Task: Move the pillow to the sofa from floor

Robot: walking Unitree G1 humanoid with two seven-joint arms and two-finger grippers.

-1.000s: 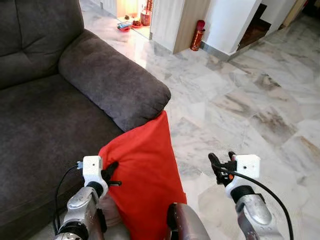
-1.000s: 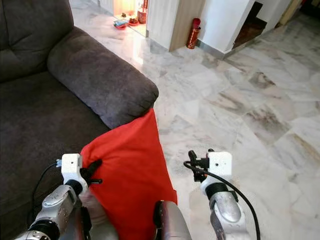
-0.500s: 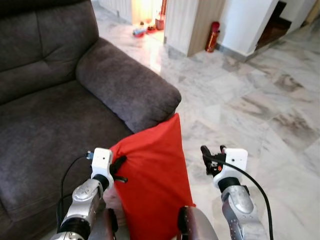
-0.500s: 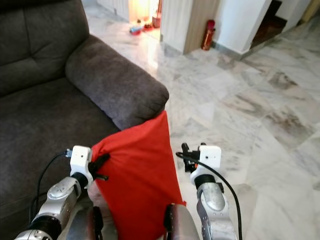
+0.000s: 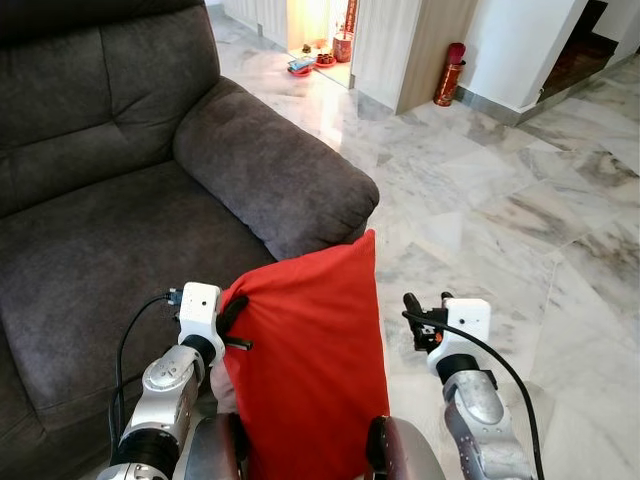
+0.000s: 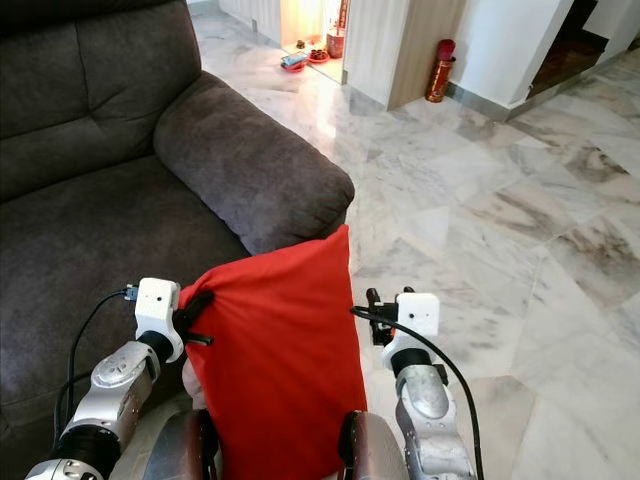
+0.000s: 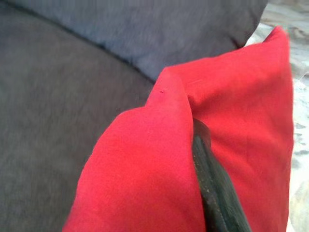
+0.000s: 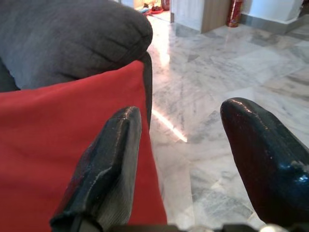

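Cloth folds of the red pillow (image 5: pixel 310 370) hide part of the left gripper (image 5: pixel 232 325) pinching it; right gripper (image 8: pixel 186 159) spread, beside the plush grey sofa (image 5: pixel 110 220).

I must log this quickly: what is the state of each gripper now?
Left gripper: closed on a corner fold of the red pillow.
Right gripper: open, holding nothing, beside the pillow.

Home living room, dark grey sofa (image 5: pixel 120 200), polished marble floor (image 5: pixel 520 200), wood-panelled wall (image 5: pixel 395 40)
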